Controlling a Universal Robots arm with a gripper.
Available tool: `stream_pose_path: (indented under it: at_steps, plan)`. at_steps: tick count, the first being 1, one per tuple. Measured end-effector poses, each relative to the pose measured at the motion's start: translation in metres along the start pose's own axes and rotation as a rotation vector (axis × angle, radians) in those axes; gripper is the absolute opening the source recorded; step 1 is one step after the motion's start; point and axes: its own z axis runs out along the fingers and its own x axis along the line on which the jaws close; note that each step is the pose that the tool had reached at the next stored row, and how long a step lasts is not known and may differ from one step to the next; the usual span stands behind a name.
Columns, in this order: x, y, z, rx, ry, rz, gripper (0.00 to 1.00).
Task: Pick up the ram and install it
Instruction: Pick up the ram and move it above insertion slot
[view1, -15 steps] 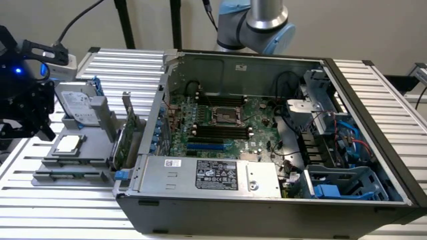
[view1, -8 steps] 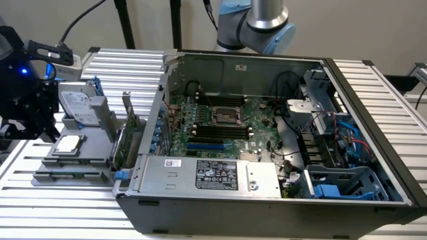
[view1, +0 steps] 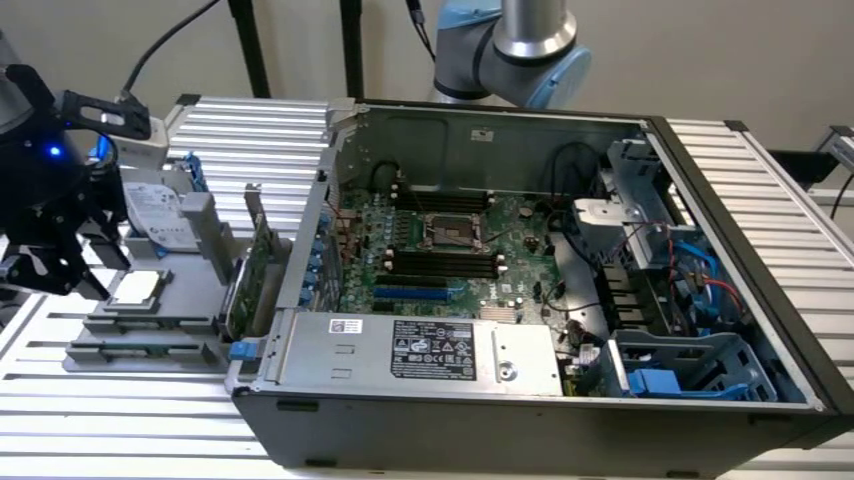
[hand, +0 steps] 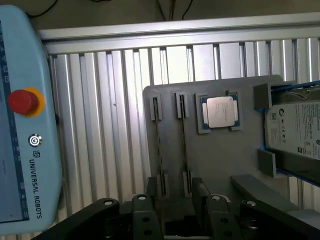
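Note:
Two ram sticks stand on edge side by side in slots of a grey fixture (hand: 220, 160); the nearer ram (hand: 183, 145) is a thin green strip, and the other stick (hand: 159, 145) lies parallel to it. My gripper (hand: 177, 217) hangs just above the near ends of these sticks. Its black fingers (hand: 146, 217) stand apart with nothing between them. In the exterior view my gripper (view1: 60, 278) is at the far left, over the left edge of the fixture (view1: 187, 300). Inside the open computer case (view1: 534, 420), the black memory slots (view1: 441, 262) lie on the motherboard.
A processor (hand: 220, 111) and a hard drive (hand: 295, 130) rest on the same fixture. A green expansion card (view1: 256, 270) stands upright between fixture and case. A teach pendant (hand: 25, 125) with a red stop button lies beside the fixture on the ribbed aluminium table (hand: 110, 125).

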Motion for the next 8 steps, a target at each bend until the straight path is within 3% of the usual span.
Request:
stream_pose_path:
  at_steps: [8]
  plan:
    - [0.001, -0.0003, 0.0145, -0.0001, 0.0001, -0.004, 0.42]
